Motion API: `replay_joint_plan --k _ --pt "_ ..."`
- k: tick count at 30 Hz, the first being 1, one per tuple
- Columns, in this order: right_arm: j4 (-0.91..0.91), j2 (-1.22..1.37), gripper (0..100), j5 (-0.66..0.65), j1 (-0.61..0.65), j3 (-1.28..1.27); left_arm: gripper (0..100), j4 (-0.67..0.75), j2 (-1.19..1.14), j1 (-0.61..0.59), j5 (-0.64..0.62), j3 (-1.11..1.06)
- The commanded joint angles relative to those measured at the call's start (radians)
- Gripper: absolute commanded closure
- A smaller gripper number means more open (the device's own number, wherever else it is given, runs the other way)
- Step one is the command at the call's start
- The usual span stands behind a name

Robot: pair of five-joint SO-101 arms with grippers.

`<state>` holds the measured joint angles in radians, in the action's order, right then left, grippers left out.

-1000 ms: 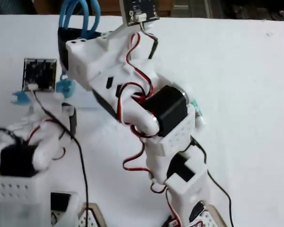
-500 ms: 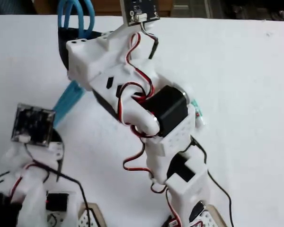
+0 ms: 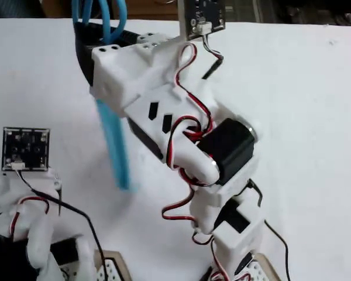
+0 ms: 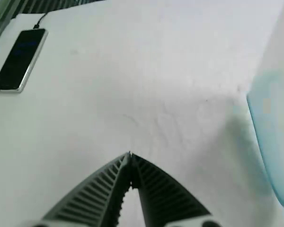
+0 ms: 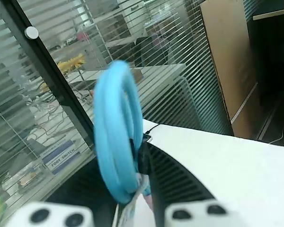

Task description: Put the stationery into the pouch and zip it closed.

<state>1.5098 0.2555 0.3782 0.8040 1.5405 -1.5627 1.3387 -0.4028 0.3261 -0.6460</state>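
The pouch (image 3: 113, 146) is light blue and hangs edge-on above the table, below the right arm's white wrist. Its blue loop handles (image 3: 99, 13) rise at the table's far edge. My right gripper (image 5: 143, 141) is shut on the loop handles (image 5: 117, 132), with its dark fingers (image 3: 85, 50) showing beside them. A translucent blue side of the pouch (image 4: 273, 142) also appears in the left wrist view. My left gripper (image 4: 130, 156) is shut with nothing in it, low over the bare white table (image 4: 146, 71), apart from the pouch.
A black phone (image 4: 19, 60) with a cable lies on the table beyond the left gripper. The left arm (image 3: 23, 228) sits at the front left corner. The right arm's body (image 3: 222, 158) crosses the table's middle. The table's right half (image 3: 304, 117) is bare.
The left arm has drawn back toward the front left corner. The right arm has shifted right and lifted, and the pouch has swung from a slant to hanging almost straight down.
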Motion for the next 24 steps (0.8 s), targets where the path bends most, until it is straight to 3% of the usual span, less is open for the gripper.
replay_joint_plan --k 1,8,16,24 --pt "-0.016 -0.050 98.2 -0.009 -0.001 0.025 97 0.060 0.001 -0.005 -0.046 0.048" --pt "0.127 -0.019 98.2 -0.009 -0.008 0.018 74 0.137 -0.001 -0.005 -0.413 0.080" --pt "0.255 -0.001 98.2 -0.011 -0.008 0.018 73 0.203 -0.209 -0.004 -0.614 0.192" --pt "0.259 -0.001 98.2 -0.117 -0.008 0.017 73 0.196 -0.598 -0.001 -0.690 0.601"
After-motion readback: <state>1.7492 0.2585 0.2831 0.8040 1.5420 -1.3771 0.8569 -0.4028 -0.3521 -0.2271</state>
